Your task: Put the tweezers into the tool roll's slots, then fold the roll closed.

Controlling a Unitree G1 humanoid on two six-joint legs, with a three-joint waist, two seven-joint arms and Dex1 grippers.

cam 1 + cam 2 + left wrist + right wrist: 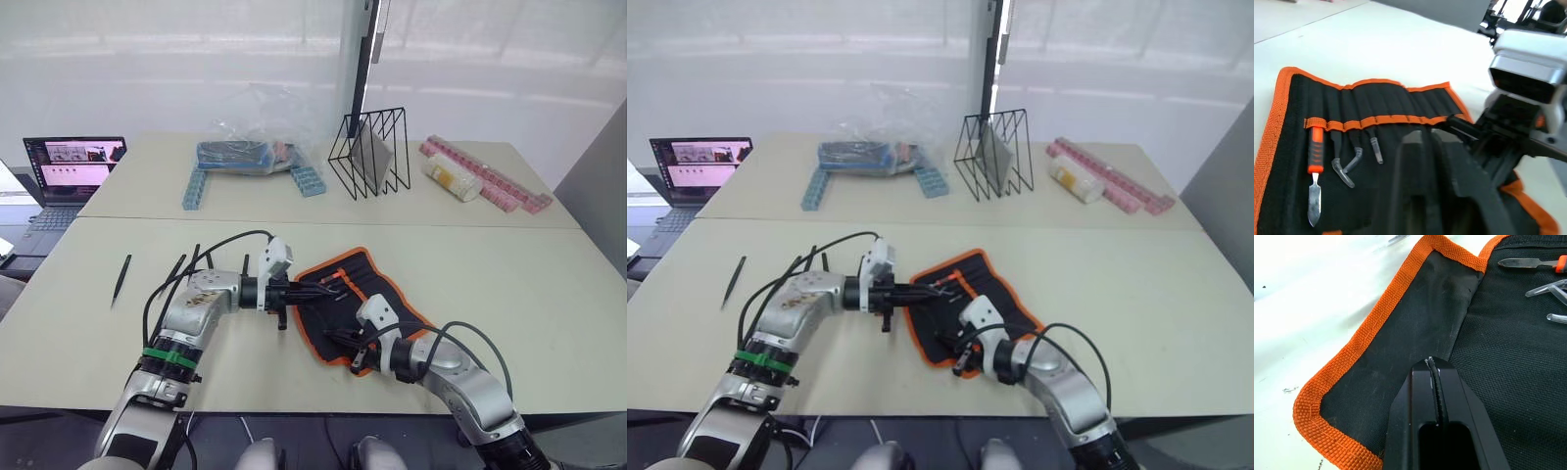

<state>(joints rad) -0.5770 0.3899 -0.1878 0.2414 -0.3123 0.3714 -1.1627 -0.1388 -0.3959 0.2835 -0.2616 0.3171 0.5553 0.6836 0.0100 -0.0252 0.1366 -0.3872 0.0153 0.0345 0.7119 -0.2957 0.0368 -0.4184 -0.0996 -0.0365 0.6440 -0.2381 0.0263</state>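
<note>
1. While the tool roll (358, 304) lies open near the table's (549, 284) front edge, both grippers sit over it: the left gripper (294, 291) at its left edge, the right gripper (1435, 364) at its near corner.
2. Right gripper: fingers pressed together, nothing visibly between them. Left gripper: open just a little; whether that opening is changing cannot be told.
3. Tweezers: one (120, 277) lies well apart to the left; others (181, 266) lie behind the left arm, long axes running front to back.
4. Judgement: the left arm is nearer the loose tweezers; the slots (1371, 121) lie to its right.
</note>
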